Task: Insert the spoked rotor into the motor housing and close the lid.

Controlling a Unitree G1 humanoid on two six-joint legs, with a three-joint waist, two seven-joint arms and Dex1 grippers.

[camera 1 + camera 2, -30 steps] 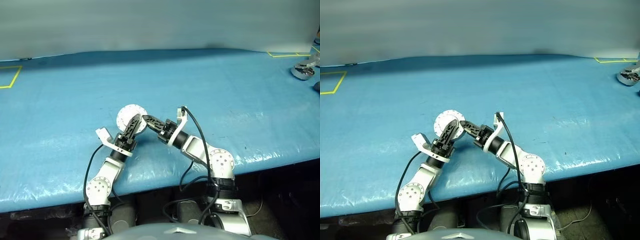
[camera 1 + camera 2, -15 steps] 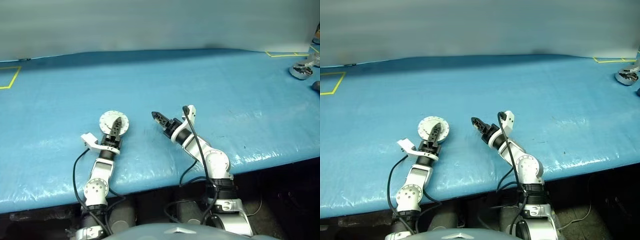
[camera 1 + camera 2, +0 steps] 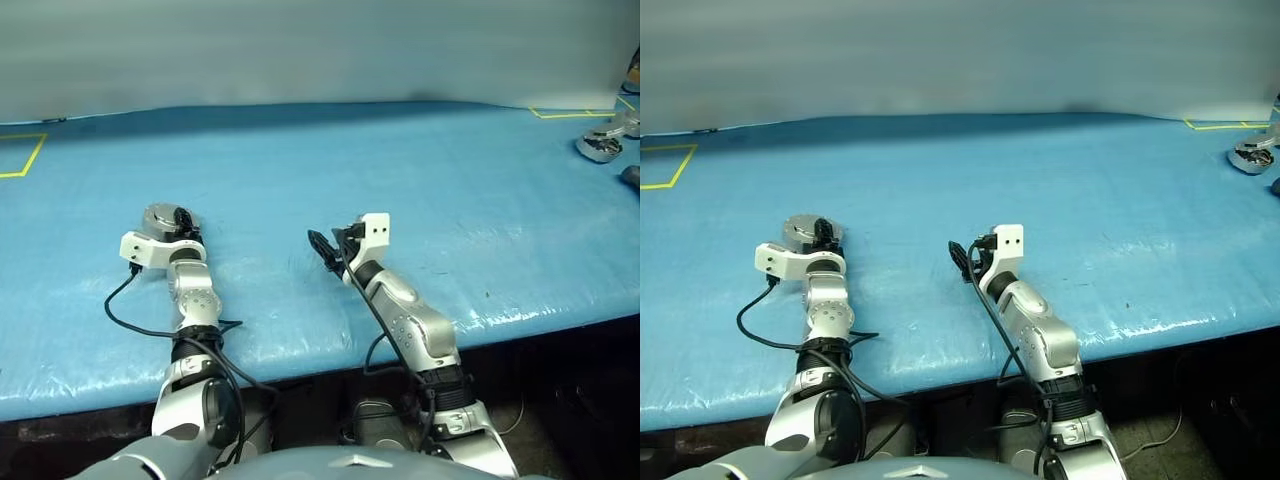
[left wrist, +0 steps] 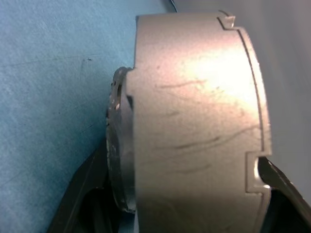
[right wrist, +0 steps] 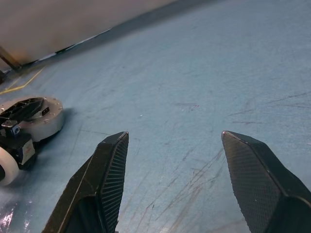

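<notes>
The motor housing (image 3: 158,216) is sitting at the near-left part of the blue table cover (image 3: 300,160), low against it. I cannot tell whether it is actually resting on the cover. From the head views it is showing as a short round silver puck. In the left wrist view its scratched silver side wall, with 2 small notches in the rim, is facing the camera, and a thinner disc edge is lying against 1 face. Whether that edge is the lid I cannot tell.

The left gripper (image 3: 181,220) is clamping the motor housing: 1 black finger (image 4: 284,187) is pressing on each side of the wall. In the right wrist view those fingers are lying across the top of the puck. The left arm is reaching far and to the left, with a white camera block (image 3: 143,250) on its wrist and a black cable (image 3: 122,312) looping off to the near left.

The right gripper (image 5: 175,137) is hanging to the right of the housing, well apart from it and near the middle of the table's near side. Its 2 fingers are standing wide apart with nothing between them, over bare scuffed cover.

A yellow tape mark (image 3: 22,155) is lying at the far left. Another yellow tape mark (image 3: 575,112) is lying at the far right, with a small silver part (image 3: 602,146) near it at the table's right edge.
</notes>
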